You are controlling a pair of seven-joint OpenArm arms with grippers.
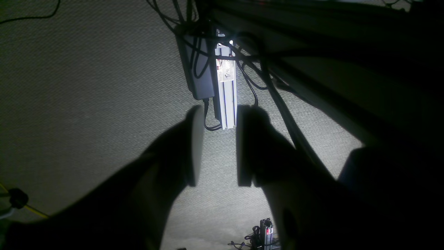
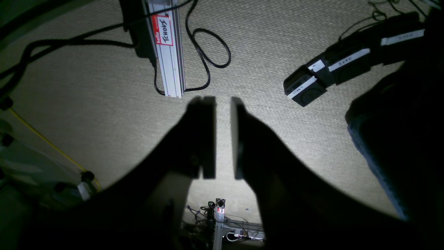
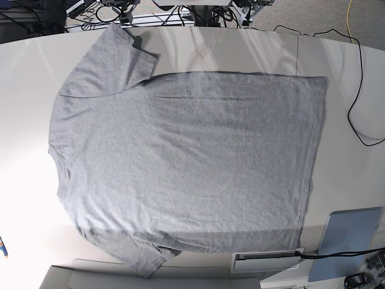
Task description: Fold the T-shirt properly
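The heather-grey T-shirt (image 3: 186, 162) lies spread flat on the white table (image 3: 355, 174) in the base view, plain side up. Its collar edge is at the left, its hem at the right, one sleeve at the top left and one at the bottom left. My left gripper just shows at the top edge of the base view. My left gripper (image 1: 216, 146) is open and empty, and hangs over grey carpet away from the shirt. My right gripper (image 2: 223, 139) is open by a narrow gap and empty, also over carpet. The shirt shows in neither wrist view.
An aluminium post (image 1: 226, 97) with a dark power brick (image 1: 197, 69) and cables hangs in front of both grippers, also in the right wrist view (image 2: 170, 52). A black arm segment (image 2: 333, 73) lies right. On the table: a black cable (image 3: 355, 120) and a blue-grey pad (image 3: 349, 241).
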